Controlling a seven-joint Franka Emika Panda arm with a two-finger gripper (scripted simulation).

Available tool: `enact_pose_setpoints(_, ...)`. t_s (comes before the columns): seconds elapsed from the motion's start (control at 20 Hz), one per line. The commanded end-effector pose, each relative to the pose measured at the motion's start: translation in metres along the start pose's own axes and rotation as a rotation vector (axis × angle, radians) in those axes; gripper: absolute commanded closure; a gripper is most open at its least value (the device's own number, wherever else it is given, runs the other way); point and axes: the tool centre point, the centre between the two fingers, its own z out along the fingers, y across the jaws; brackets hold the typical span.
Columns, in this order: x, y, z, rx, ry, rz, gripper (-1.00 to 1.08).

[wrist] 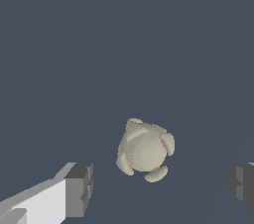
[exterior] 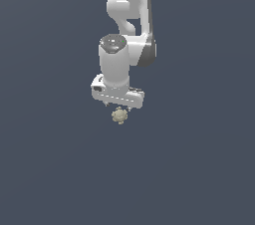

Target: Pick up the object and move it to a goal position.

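The object (exterior: pixel 119 115) is a tiny beige knobbly blob with small bumps around its edge, lying on the dark grey floor just below the white gripper (exterior: pixel 118 105) in the exterior view. In the wrist view the object (wrist: pixel 145 149) lies between the two grey fingertips (wrist: pixel 79 189), slightly ahead of the line joining them and touching neither. The jaws stand wide apart, so the gripper (wrist: pixel 161 186) is open and empty. How high the fingertips are above the floor I cannot tell.
The white arm (exterior: pixel 130 15) rises behind the gripper to the top of the exterior view. The floor (exterior: pixel 199 159) is a plain dark grey surface.
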Motion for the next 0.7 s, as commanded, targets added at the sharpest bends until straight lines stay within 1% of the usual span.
enact_pose_setpoints(0.0, -0.004, 0.000, 0.013, 0.003, -0.005, 0.067, -0.92)
enact_pose_setpoints(0.35, -0.015, 0.002, 0.042, 0.005, -0.014, 0.226, -0.92)
enact_pose_setpoints(0.65, -0.021, 0.003, 0.055, 0.004, -0.018, 0.302, -0.92)
